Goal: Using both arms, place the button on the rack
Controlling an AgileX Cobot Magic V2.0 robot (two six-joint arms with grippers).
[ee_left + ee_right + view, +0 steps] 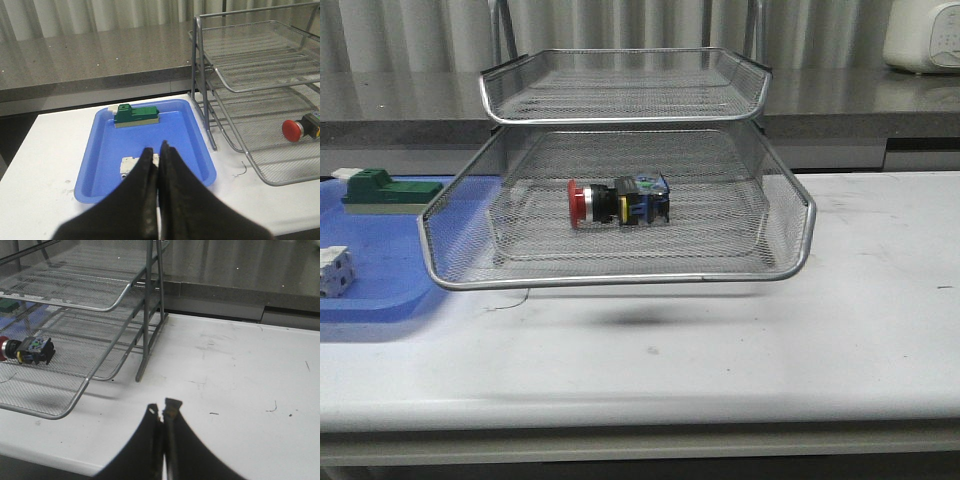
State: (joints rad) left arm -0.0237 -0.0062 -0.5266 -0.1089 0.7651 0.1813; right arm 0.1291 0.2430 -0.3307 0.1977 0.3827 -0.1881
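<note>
So the near edge of the bench (pixel 650 380) is sitting bare in the front view, and neither arm is showing there at all. Each one is only showing up in its own wrist camera. The left gripper (pixel 159 152) is hanging over the near-left part of the bench with its jaws pressed together, gripping nothing. The right gripper (pixel 163 410) is hovering over the open right side, jaws likewise closed and carrying nothing. Both look parked clear of the work, which makes sense if the drop-off is finished.

A bit further back on the left, a blue tray (pixel 380 300) is lying flat, with a small white part (pixel 334 270) sitting toward its near side and a green block (pixel 382 191) resting toward its far side. My guess is that the tray is acting as the parts bin, which is why the spare bits are staying in it.

Middle of the bench, the rack (pixel 620 278) is standing with its open fronts facing the near edge, so things can be slid in from this side. The button (pixel 618 202) is lying on its side on the mesh of the lower visible tier, red cap pointing toward the left edge, roughly central and well back from the rim. Lying flat like that, it's probably not going to roll anywhere.

Beyond the far edge, a grey counter (pixel 880 100) is running along the back. Job's looking done to me.
</note>
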